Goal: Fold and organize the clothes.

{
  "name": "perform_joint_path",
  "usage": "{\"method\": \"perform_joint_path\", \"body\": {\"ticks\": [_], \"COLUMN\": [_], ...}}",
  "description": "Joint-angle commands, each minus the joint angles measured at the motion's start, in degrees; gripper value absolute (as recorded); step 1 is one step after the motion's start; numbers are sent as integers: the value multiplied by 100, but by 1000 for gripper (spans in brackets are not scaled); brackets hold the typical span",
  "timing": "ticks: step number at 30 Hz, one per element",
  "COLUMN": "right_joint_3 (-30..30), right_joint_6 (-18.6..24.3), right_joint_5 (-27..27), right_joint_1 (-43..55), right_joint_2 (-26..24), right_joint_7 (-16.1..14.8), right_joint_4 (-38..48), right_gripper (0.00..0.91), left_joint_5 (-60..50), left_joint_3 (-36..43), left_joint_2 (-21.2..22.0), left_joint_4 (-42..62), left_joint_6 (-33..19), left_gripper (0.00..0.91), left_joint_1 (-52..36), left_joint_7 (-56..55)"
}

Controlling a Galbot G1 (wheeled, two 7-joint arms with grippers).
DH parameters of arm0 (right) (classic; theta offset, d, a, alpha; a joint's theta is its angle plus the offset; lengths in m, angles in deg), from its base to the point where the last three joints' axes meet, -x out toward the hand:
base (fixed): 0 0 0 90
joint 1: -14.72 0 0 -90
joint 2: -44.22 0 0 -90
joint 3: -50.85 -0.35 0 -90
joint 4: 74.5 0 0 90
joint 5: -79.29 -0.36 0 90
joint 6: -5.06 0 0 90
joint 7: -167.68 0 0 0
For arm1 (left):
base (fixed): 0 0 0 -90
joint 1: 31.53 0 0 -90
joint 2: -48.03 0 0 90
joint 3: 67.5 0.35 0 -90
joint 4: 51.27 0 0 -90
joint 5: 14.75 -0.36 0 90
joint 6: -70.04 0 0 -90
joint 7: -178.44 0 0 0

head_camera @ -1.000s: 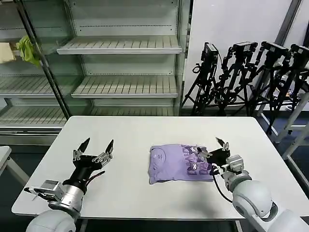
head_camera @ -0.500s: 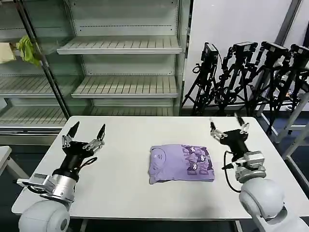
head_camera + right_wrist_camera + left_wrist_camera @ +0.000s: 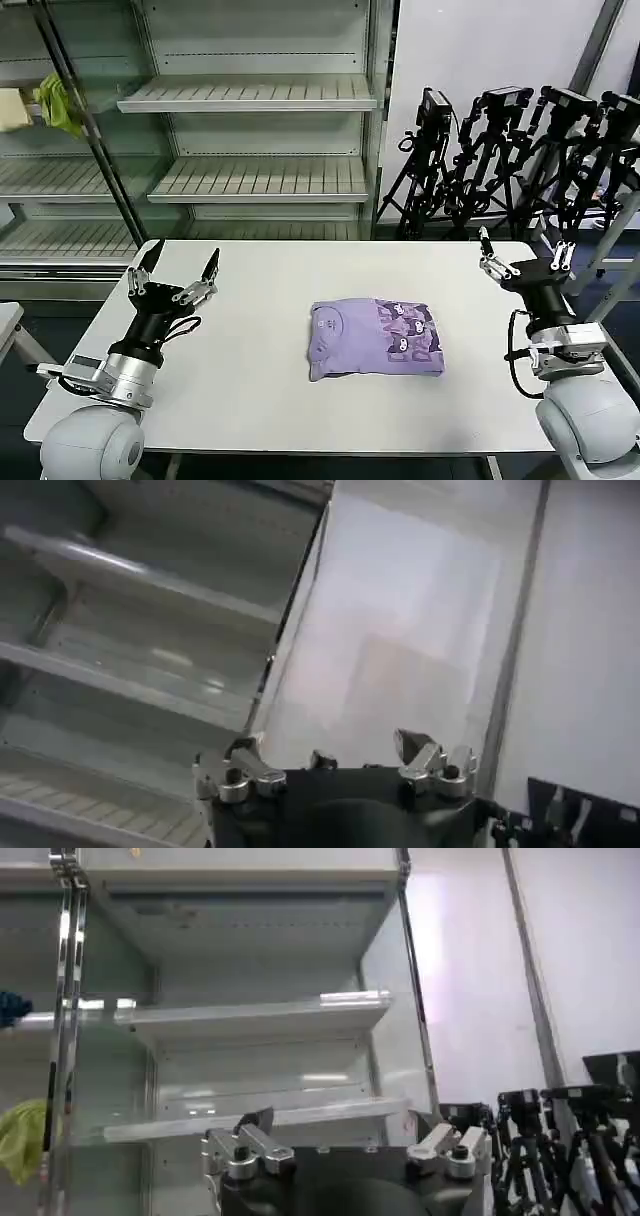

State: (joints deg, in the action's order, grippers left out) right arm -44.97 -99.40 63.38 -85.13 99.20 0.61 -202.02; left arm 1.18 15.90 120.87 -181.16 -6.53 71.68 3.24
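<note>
While one folded T-shirt (image 3: 375, 339) lies on the table (image 3: 260, 400), two pincers, left pincer (image 3: 173, 269) and right pincer (image 3: 524, 251), gape empty.

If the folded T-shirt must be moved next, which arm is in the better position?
Neither clearly. The T-shirt lies mid-table; the left gripper and right gripper are both open, raised and apart from it.

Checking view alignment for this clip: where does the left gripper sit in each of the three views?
Head view: left gripper, open, raised over the table's left part.
Left wrist view: its fingers along the lower edge.
Right wrist view: not in it.
Shared landmark: the shelving.
</note>
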Motion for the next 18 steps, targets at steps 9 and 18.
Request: {"method": "perform_joint_path", "body": {"ticks": [9, 18], "right_joint_3": [-256, -139], "right_joint_6": [286, 281], "right_joint_5": [72, 91], "right_joint_1": [-108, 33], "right_joint_2": [-27, 16], "right_joint_7": [-253, -264], "right_joint_4": [113, 205], "right_gripper": [907, 907], "left_joint_5": [-64, -15], "left_joint_3": [23, -28], "left_joint_2": [22, -56], "left_joint_4": [91, 105], "left_joint_6": [-165, -119], "left_gripper": [907, 907], "left_joint_1": [-76, -100], "left_joint_7": [84, 50]}}
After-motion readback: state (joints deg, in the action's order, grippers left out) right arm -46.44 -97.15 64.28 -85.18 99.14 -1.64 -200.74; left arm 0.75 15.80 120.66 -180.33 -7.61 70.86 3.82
